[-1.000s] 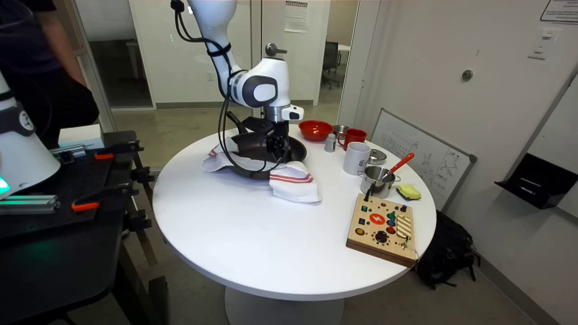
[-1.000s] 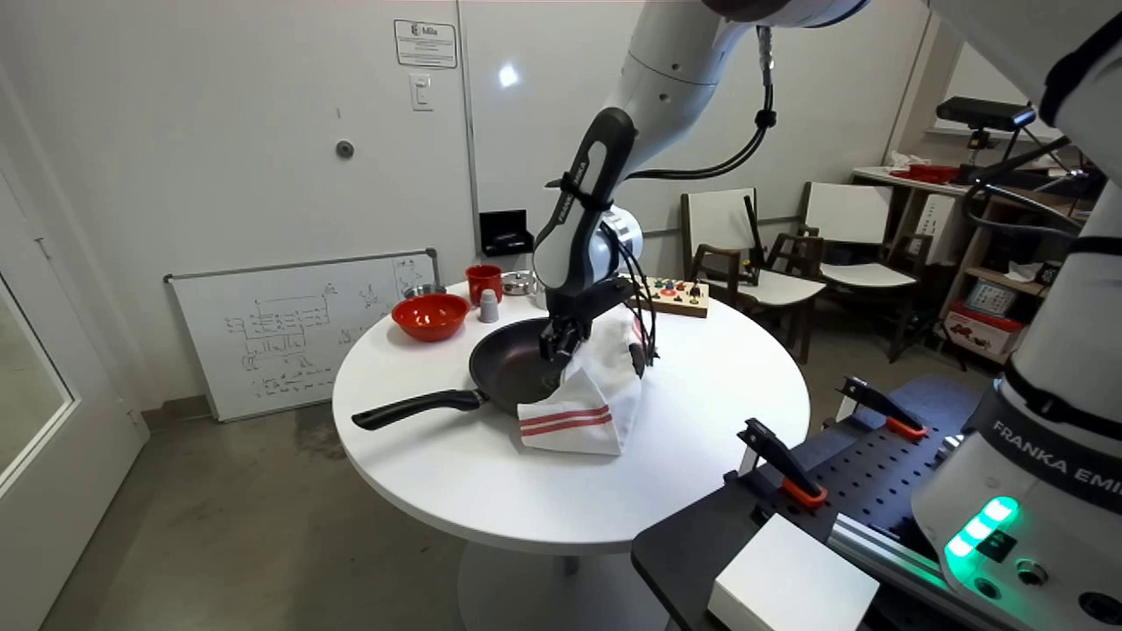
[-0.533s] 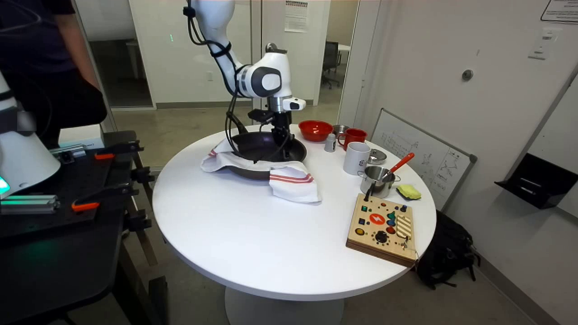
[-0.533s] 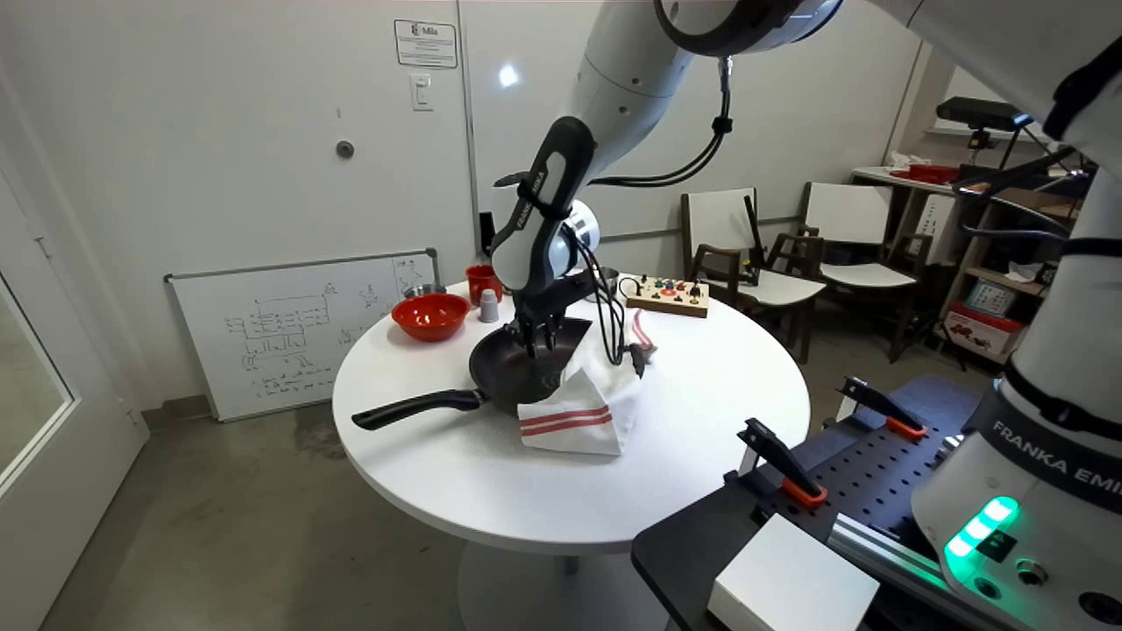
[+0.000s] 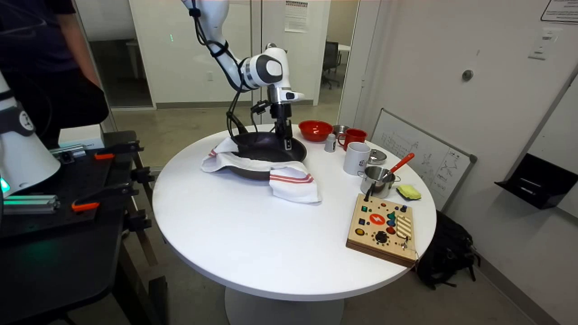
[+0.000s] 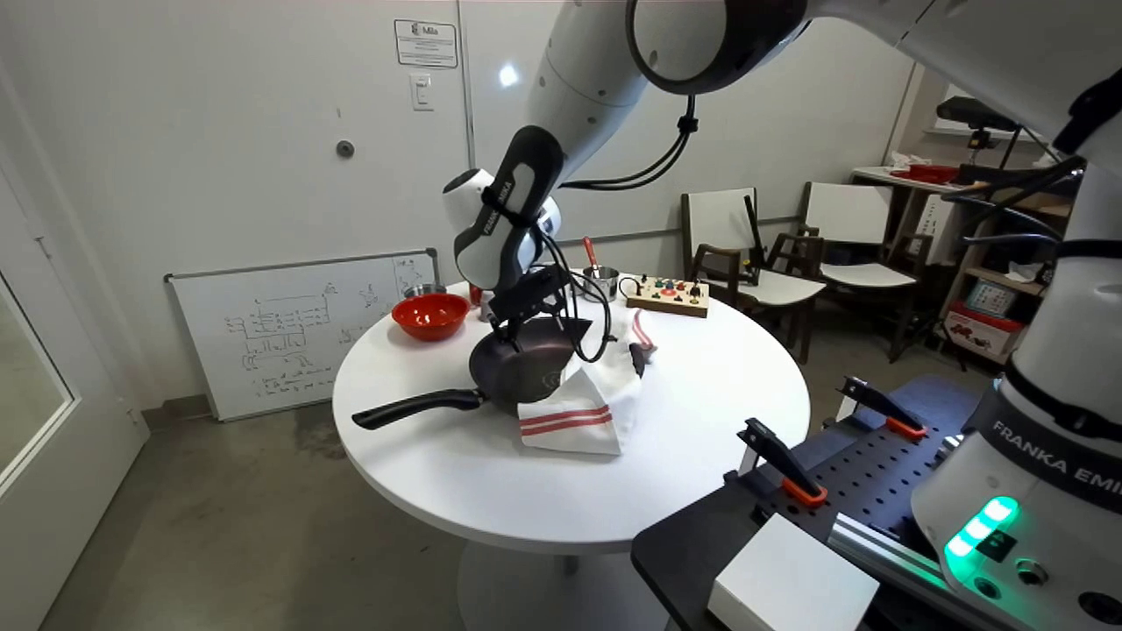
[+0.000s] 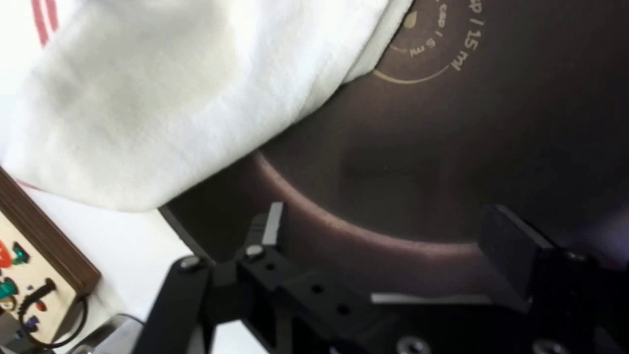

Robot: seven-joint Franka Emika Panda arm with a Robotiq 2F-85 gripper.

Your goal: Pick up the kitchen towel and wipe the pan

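Note:
The pan (image 5: 259, 146) is round and black, its long handle (image 6: 416, 408) reaching toward the table edge. Draped over one side of it is the kitchen towel (image 6: 565, 421), white with red stripes, partly inside and partly hanging onto the table. In the wrist view the towel (image 7: 196, 108) covers the upper left, apart from the fingers. My gripper (image 7: 390, 230) stands wide open over the pan's inner wall with nothing between its fingers. In both exterior views the gripper (image 5: 287, 142) is at the side of the pan facing the red bowl; whether it touches the pan I cannot tell.
A red bowl (image 5: 315, 131), a grey shaker (image 5: 330, 143) and a red mug (image 5: 355, 136) stand close beyond the pan. Further along are a white mug (image 5: 356, 159), a metal pot (image 5: 375, 187) with a red-handled utensil, a sponge (image 5: 408, 192) and a wooden board (image 5: 384, 216).
The gripper has moved off the towel's edge, across the pan toward the red bowl, and tilted. Its jaws now stand wide. During the last half second, towel and pan have stayed put.

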